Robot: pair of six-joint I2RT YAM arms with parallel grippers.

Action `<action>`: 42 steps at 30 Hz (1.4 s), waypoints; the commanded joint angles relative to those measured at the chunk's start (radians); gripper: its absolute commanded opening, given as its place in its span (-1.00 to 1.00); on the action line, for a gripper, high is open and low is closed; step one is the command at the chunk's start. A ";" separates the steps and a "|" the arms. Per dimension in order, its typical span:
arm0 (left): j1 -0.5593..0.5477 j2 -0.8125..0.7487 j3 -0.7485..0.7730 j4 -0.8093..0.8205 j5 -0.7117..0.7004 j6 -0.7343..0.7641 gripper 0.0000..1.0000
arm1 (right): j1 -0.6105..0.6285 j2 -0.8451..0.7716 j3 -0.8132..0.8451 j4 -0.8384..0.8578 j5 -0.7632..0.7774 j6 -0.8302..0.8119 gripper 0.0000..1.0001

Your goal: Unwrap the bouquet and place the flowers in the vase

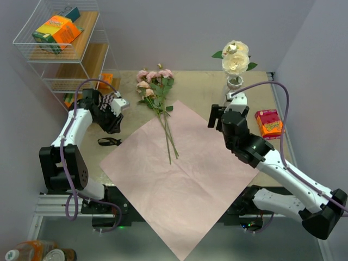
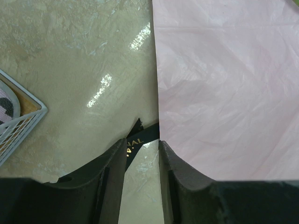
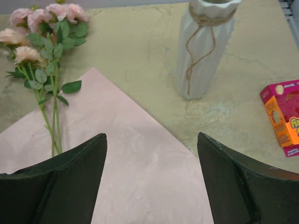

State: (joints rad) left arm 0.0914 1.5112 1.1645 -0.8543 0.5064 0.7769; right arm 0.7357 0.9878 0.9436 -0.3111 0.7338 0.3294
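Bottom centre, the left pincer (image 2: 142,148) stands part-spread, grasping nothing, beside the paper (image 2: 224,93); the right pincer (image 3: 152,140) gapes released, vase (image 3: 204,51) upper centre, flowers (image 3: 42,42) upper left.

Looks like a robot lab cell to me: left arm (image 1: 70,133) and right arm (image 1: 283,168) bolted by an aluminium rail (image 1: 49,207) at a beige table (image 1: 201,89), plain pale walls (image 1: 179,32), wire rack (image 1: 81,60) with cartons (image 1: 57,31).
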 commanded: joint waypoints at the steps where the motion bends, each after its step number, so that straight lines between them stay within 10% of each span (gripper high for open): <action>1: 0.010 -0.023 -0.003 0.008 0.032 -0.024 -0.23 | 0.065 0.044 -0.044 -0.016 -0.065 0.055 0.62; 12: 0.010 -0.020 -0.017 0.018 0.021 -0.042 -0.23 | 0.177 0.452 0.012 0.247 -0.197 0.031 0.43; 20: 0.010 -0.017 -0.035 0.026 0.011 -0.044 -0.23 | 0.081 0.849 0.334 0.306 -0.365 0.007 -0.27; 29: 0.010 -0.002 -0.040 0.037 -0.006 -0.041 -0.24 | 0.025 1.060 0.592 0.297 -0.497 0.054 -0.35; 42: 0.010 0.009 -0.048 0.044 -0.011 -0.034 -0.25 | 0.021 1.109 0.531 0.326 -0.563 0.118 -0.29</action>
State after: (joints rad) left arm 0.0914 1.5188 1.1202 -0.8284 0.4896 0.7441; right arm 0.7574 2.0895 1.4784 -0.0216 0.1936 0.4213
